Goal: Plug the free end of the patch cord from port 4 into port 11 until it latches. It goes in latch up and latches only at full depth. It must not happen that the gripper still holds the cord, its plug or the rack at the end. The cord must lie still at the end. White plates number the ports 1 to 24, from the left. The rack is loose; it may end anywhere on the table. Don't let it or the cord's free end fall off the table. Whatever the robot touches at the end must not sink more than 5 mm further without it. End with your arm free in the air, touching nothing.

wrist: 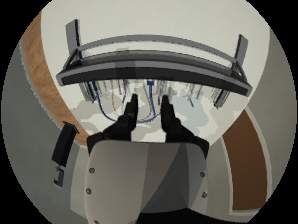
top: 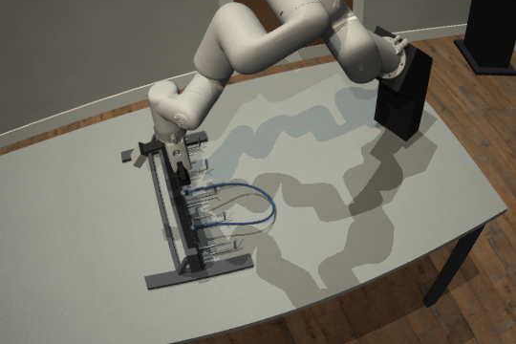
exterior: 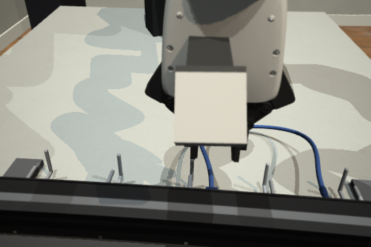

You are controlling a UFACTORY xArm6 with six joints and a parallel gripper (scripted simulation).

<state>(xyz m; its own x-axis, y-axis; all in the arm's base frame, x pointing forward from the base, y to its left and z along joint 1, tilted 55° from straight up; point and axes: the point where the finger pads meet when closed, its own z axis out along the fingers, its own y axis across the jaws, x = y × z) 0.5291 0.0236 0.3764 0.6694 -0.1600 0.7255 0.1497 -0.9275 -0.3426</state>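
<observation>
Wrist view: gripper [wrist: 149,111] parted, empty, above rack [wrist: 153,64] holding blue cord [wrist: 150,86].

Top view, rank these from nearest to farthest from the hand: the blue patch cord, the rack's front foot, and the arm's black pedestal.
1. Blue patch cord: its plugged end sits just below the hand.
2. Rack's front foot: at the rack's near end.
3. Black pedestal: far across the table, upper right.

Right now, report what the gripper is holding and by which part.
Nothing is held. The gripper is partly open, its fingers apart with only bare gap between them, backed off above the rack. The blue patch cord runs into the rack at both ends.
</observation>
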